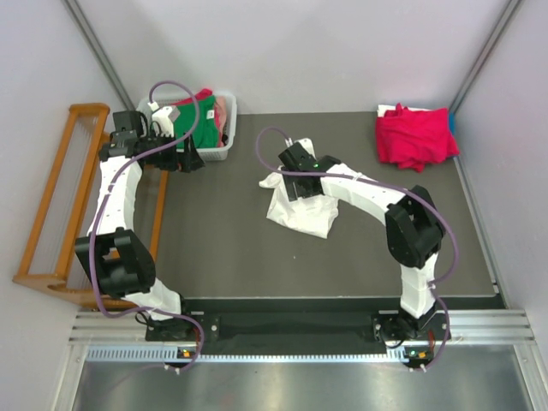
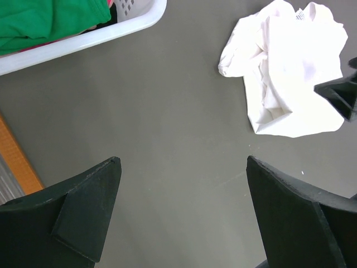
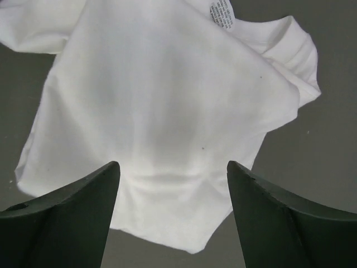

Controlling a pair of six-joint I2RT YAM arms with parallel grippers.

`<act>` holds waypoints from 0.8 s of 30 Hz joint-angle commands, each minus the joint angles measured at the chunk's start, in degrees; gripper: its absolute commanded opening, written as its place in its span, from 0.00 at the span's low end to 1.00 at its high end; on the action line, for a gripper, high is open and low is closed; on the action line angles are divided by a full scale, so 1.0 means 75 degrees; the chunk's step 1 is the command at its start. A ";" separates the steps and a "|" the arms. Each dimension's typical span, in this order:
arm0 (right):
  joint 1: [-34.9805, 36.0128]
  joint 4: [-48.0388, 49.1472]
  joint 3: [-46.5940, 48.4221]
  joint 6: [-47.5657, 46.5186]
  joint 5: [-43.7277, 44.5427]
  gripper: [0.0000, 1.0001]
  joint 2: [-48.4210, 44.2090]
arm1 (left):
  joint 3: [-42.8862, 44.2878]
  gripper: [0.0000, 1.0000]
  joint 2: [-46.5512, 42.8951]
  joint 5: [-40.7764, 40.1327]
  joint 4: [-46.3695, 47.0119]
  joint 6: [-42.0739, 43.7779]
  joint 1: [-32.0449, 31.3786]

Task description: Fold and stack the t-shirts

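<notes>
Right gripper [image 3: 172, 167] hangs released, its two dark fingers spread wide with nothing pinched between them, just above the crumpled white cotton t-shirt [image 3: 167, 100]. In the wrist view the cloth fills the frame from the top down to the fingertips, its neck label at the upper right. From overhead, that gripper sits near the middle of the frame over the shirt's upper edge, and the shirt spreads down and to both sides on the dark grey table mat [image 1: 240, 257].

The left gripper [image 2: 183, 162] is also wide open and empty, over bare mat. The white shirt lies well apart from it, in the upper right of its wrist view. At the upper left of that view, the bright green t-shirt [image 2: 44, 19] lies in the white slatted plastic basket [image 2: 111, 33].

In the overhead view's upper right, a heap of crimson t-shirts [image 1: 415, 137] rests on the mat. The orange wooden rack [image 1: 51, 197] stands along the left edge.
</notes>
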 commanded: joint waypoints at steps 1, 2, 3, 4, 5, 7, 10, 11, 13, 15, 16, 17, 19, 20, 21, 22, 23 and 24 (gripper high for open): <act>0.0303 -0.0289 0.0361 -0.0089 0.0303 0.78 -0.0620 | 0.0230 0.98 -0.0204 0.0306 -0.0059 0.0018 0.0044; 0.0408 -0.0289 0.0291 -0.0066 0.0256 0.78 -0.0596 | 0.0218 0.98 -0.0181 0.0317 -0.0047 0.0018 0.0044; 0.0467 -0.0277 0.0256 0.0004 0.0209 0.78 -0.0573 | 0.0218 0.98 -0.0181 0.0352 -0.0036 0.0018 0.0044; 0.0526 -0.0254 0.0209 0.0016 0.0139 0.78 -0.0538 | 0.0218 0.98 -0.0158 0.0352 -0.0036 0.0018 0.0032; 0.0654 -0.0207 0.0150 0.0051 0.0069 0.78 -0.0456 | 0.0218 0.98 -0.0146 0.0341 -0.0036 0.0018 0.0044; 0.0807 -0.0195 0.0127 0.0110 0.0033 0.77 -0.0351 | 0.0241 0.98 -0.0099 0.0341 -0.0036 -0.0006 0.0044; 0.1018 -0.0172 0.0150 0.0157 -0.0072 0.77 -0.0140 | 0.0241 0.98 -0.0041 0.0364 -0.0036 -0.0006 0.0032; 0.1088 -0.0172 0.0173 0.0168 -0.0107 0.77 -0.0058 | 0.0230 0.98 -0.0040 0.0364 -0.0036 -0.0006 0.0044; 0.1135 -0.0137 0.0220 0.0180 -0.0154 0.77 0.0013 | 0.0218 0.98 -0.0028 0.0364 -0.0047 0.0029 0.0044; 0.1148 -0.0125 0.0279 0.0180 -0.0236 0.77 0.0118 | 0.0218 0.98 -0.0017 0.0352 -0.0036 0.0041 0.0044; 0.1147 -0.0102 0.0302 0.0192 -0.0237 0.77 0.0154 | 0.0206 0.98 -0.0028 0.0341 -0.0047 0.0030 0.0044; 0.1147 -0.0102 0.0325 0.0192 -0.0283 0.77 0.0235 | 0.0218 0.98 -0.0028 0.0317 -0.0047 0.0053 0.0056; 0.1147 -0.0020 0.0302 0.0204 -0.0307 0.77 0.0329 | 0.0218 0.98 -0.0040 0.0329 -0.0047 0.0053 0.0044; 0.1124 0.0015 0.0221 0.0215 -0.0388 0.77 0.0422 | 0.0218 0.98 -0.0040 0.0317 -0.0047 0.0053 0.0044; 0.1112 0.0050 0.0197 0.0227 -0.0447 0.76 0.0470 | 0.0206 0.98 -0.0029 0.0317 -0.0059 0.0076 0.0044; 0.1101 0.0202 0.0150 0.0227 -0.0517 0.77 0.0505 | 0.0206 0.98 -0.0040 0.0317 -0.0082 0.0088 0.0044; 0.1112 0.0273 0.0011 0.0239 -0.0622 0.76 0.0575 | 0.0206 0.98 -0.0017 0.0306 -0.0094 0.0100 0.0044; 0.1101 0.0355 -0.0049 0.0251 -0.0705 0.76 0.0622 | 0.0206 0.98 -0.0005 0.0294 -0.0117 0.0111 0.0044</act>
